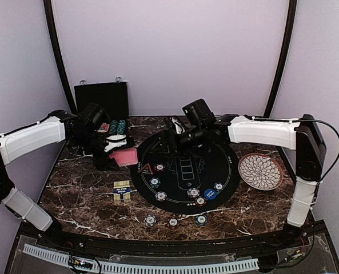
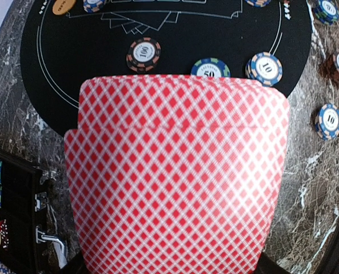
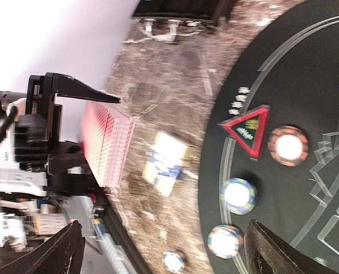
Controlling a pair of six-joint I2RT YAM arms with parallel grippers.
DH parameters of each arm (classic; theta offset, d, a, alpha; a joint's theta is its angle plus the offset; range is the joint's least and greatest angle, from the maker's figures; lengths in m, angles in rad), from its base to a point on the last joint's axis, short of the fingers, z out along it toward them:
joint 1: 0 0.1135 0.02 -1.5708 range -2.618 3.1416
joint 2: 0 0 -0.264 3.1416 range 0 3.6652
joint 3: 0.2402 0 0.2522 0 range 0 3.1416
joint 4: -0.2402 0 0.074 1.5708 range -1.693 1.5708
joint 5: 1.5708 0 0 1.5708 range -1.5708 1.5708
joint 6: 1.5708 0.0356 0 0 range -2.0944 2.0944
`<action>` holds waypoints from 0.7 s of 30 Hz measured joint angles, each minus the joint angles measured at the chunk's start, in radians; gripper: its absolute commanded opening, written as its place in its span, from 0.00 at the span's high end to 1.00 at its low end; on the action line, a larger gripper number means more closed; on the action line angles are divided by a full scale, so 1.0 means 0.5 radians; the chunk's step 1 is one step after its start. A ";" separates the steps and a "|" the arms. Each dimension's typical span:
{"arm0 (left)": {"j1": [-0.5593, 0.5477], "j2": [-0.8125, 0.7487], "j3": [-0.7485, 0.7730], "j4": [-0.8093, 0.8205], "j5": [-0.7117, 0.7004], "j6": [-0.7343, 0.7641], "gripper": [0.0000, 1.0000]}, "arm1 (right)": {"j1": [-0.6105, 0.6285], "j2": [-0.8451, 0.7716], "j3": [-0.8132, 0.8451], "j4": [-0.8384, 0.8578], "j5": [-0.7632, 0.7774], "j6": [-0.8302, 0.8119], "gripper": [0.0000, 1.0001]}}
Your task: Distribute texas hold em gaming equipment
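A brown-and-orange-edged round poker chip (image 2: 143, 55) reads 100. At its three o'clock a blue-and-green-edged round chip (image 2: 210, 68) reads 50, and further along a blue-and-white-edged round chip (image 2: 264, 68) reads 10.

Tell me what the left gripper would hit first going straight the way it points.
Probably the yellow-and-blue packet or the bare table beside it, under the card deck that the left gripper holds; height is unclear.

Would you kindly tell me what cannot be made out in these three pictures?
Left wrist view: the red-backed deck fills the frame, covering the lower part of the 50 chip and much of the black mat.
Right wrist view: the yellow-and-blue packet is blurred; its print is unreadable.
Top view: the black case's contents are too small and dark to count.
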 measured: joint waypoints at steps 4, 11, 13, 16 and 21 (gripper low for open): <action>0.000 0.011 0.124 -0.047 0.057 -0.037 1.00 | 0.001 0.104 0.002 0.195 -0.192 0.154 0.01; -0.005 0.076 0.189 -0.114 0.089 -0.072 1.00 | 0.001 0.224 0.002 0.505 -0.423 0.391 0.01; -0.007 0.095 0.190 -0.128 0.087 -0.075 1.00 | 0.001 0.246 0.002 0.612 -0.477 0.459 0.01; -0.009 0.105 0.189 -0.147 0.084 -0.079 1.00 | 0.001 0.280 0.002 0.758 -0.541 0.555 0.02; -0.017 0.105 0.214 -0.164 0.082 -0.094 1.00 | 0.001 0.358 0.002 0.927 -0.609 0.665 0.05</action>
